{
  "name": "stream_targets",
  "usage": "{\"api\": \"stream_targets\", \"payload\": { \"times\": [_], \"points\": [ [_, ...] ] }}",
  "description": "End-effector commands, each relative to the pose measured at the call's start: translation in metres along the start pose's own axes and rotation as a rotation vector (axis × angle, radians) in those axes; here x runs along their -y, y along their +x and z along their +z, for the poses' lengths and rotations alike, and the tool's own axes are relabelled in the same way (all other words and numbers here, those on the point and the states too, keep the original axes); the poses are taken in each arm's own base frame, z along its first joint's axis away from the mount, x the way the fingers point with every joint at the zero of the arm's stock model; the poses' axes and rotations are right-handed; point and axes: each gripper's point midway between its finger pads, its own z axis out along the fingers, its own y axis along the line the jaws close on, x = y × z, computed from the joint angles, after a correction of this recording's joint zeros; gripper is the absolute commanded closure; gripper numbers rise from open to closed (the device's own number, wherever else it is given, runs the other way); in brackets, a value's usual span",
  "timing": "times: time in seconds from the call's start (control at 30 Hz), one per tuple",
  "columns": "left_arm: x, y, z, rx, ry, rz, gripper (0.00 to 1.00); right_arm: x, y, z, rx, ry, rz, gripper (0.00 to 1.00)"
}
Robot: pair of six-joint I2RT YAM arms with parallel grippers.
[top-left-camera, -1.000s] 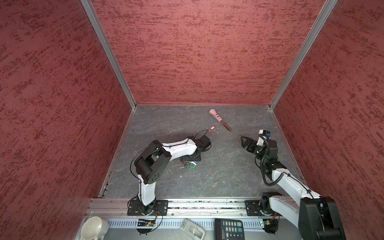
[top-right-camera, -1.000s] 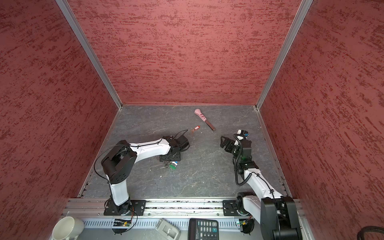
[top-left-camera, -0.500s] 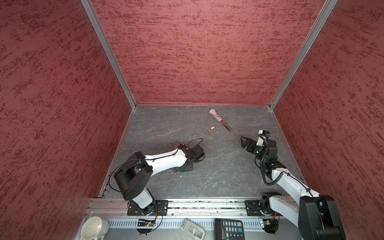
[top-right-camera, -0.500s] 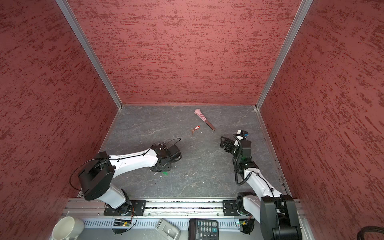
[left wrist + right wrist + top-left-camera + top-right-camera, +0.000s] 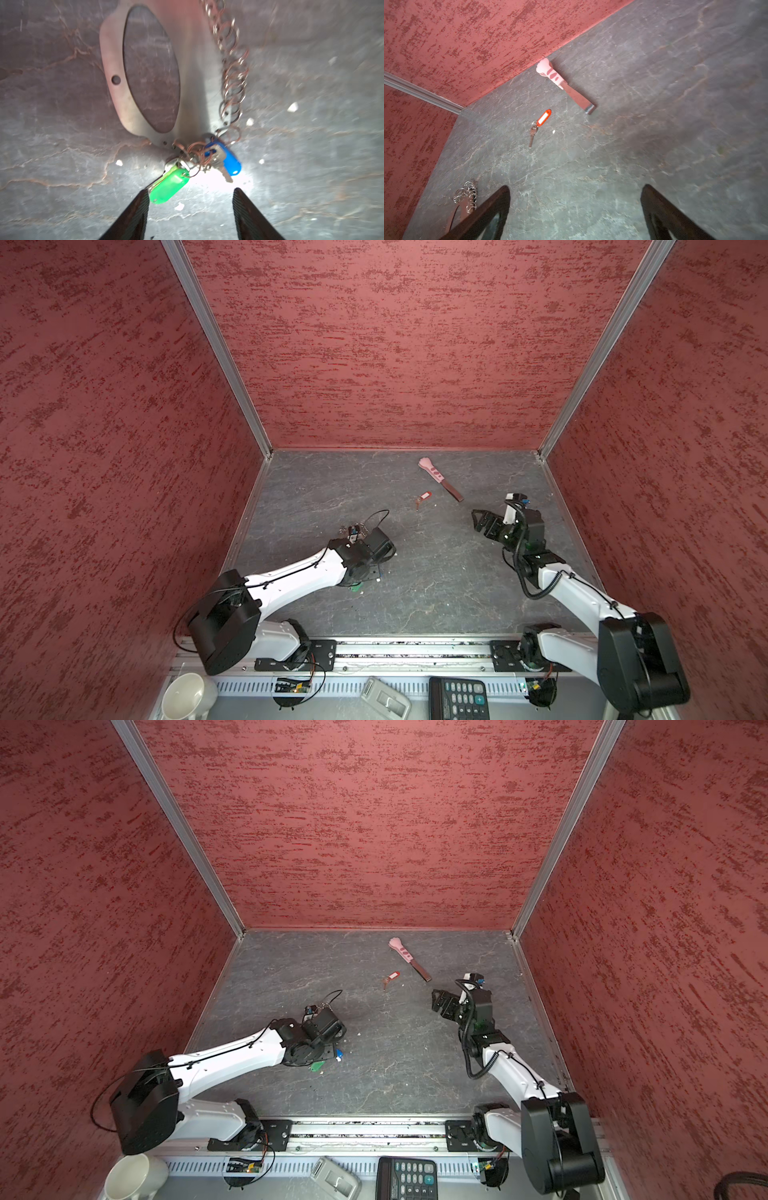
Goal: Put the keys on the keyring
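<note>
The keyring's silver chain (image 5: pixel 232 68) and metal plate with an oval hole lie flat on the floor. A green-tagged key (image 5: pixel 169 186) and a blue-tagged key (image 5: pixel 226 159) sit at the point where the two meet. My left gripper (image 5: pixel 191 192) hangs open just above them, the green tag's end lying beside one fingertip (image 5: pixel 145 195). In both top views the left wrist (image 5: pixel 361 551) covers most of this; the chain (image 5: pixel 353 528), green tag (image 5: pixel 318 1065) and blue tag (image 5: pixel 338 1053) peek out. The red-tagged key (image 5: pixel 544 117) (image 5: pixel 424 497) lies alone mid-floor. My right gripper (image 5: pixel 575 191) (image 5: pixel 478 518) is open and empty, off to its right.
A pink-handled tool with a dark blade (image 5: pixel 440 479) (image 5: pixel 562 87) lies behind the red key near the back wall. Red walls enclose the grey floor (image 5: pixel 436 593). A mug (image 5: pixel 183 697), a calculator (image 5: pixel 457 697) and a small grey device (image 5: pixel 384 699) sit beyond the front rail.
The left arm has dropped its elbow low and drawn the gripper a little to the front left, over the keyring's keys; its jaws narrowed, then widened. The right arm has moved a little to the left.
</note>
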Motion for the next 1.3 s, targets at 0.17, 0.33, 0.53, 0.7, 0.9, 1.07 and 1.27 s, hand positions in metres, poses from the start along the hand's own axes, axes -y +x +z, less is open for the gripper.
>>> {"api": "stream_targets", "payload": {
  "times": [0.17, 0.33, 0.53, 0.7, 0.9, 1.07, 1.27],
  "points": [
    [-0.026, -0.034, -0.026, 0.162, 0.114, -0.021, 0.25, -0.036, 0.011, 0.072, -0.188, 0.082, -0.047, 0.05],
    [-0.047, -0.043, -0.054, 0.306, 0.141, 0.011, 0.19, -0.074, 0.021, 0.115, -0.269, 0.032, -0.054, 0.13],
    [-0.061, -0.05, -0.076, 0.456, 0.186, 0.046, 0.14, -0.106, 0.04, 0.162, -0.352, 0.004, -0.066, 0.17],
    [-0.054, -0.046, -0.07, 0.494, 0.252, 0.076, 0.12, -0.117, 0.047, 0.191, -0.387, 0.003, -0.058, 0.2],
    [-0.051, -0.044, -0.065, 0.499, 0.275, 0.085, 0.11, -0.118, 0.062, 0.214, -0.428, 0.026, -0.057, 0.23],
    [-0.05, -0.044, -0.065, 0.501, 0.28, 0.086, 0.11, -0.111, 0.071, 0.226, -0.448, 0.048, -0.049, 0.23],
    [-0.05, -0.044, -0.064, 0.503, 0.279, 0.087, 0.1, -0.103, 0.086, 0.236, -0.482, 0.065, -0.037, 0.24]
  ]
}}
